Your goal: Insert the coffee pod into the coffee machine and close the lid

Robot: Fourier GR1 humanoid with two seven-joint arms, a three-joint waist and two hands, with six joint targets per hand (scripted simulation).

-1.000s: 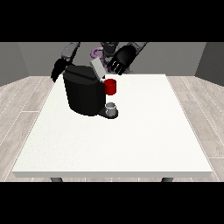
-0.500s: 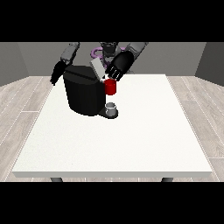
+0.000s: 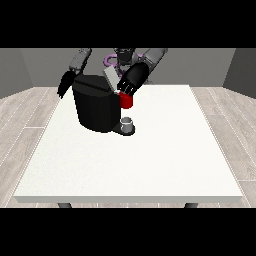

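Note:
The black coffee machine (image 3: 97, 106) stands on the white table (image 3: 150, 160), at its far left part. Its grey lid (image 3: 110, 79) is raised and tilted. The hand at the view's right (image 3: 132, 79) is over the machine's top right, against the lid and just above a red thing at the machine (image 3: 127, 101). The hand at the view's left (image 3: 65, 84) hangs beside the machine's far left corner, fingers relaxed and pointing down, holding nothing. A small grey thing (image 3: 128, 123) sits at the machine's base in front; I cannot tell it for the pod.
The table's near edge (image 3: 130, 199) runs across the view's bottom. Wooden floor (image 3: 225, 130) surrounds the table. The robot's torso (image 3: 122, 56) is behind the machine.
The hand at the view's right has come down and leftward from above the machine to the lid and the red thing. The hand at the view's left has barely moved.

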